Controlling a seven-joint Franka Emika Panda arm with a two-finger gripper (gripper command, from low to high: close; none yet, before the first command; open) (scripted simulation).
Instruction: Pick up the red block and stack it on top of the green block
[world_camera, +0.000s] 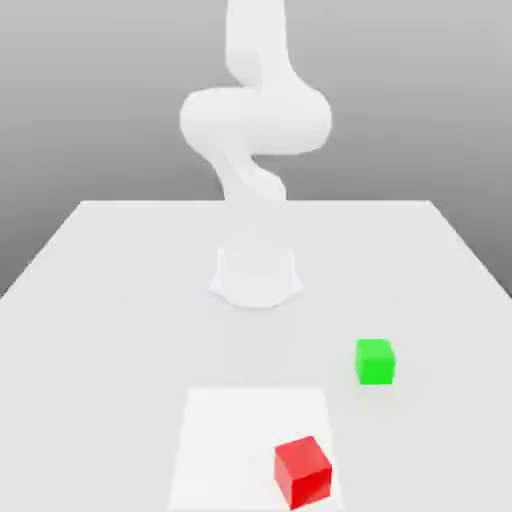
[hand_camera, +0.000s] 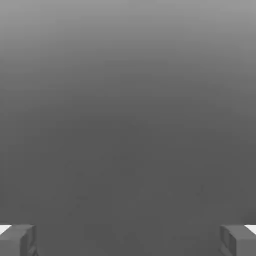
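We see the red block and green block apart on the tabletop; our tool gapes wide, holding nothing.

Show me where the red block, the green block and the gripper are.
red block (world_camera: 302, 471): exterior view, on its front face.
green block (world_camera: 375, 362): exterior view, on its front face.
gripper (hand_camera: 128, 240): hand view, midway between the two open fingertips.
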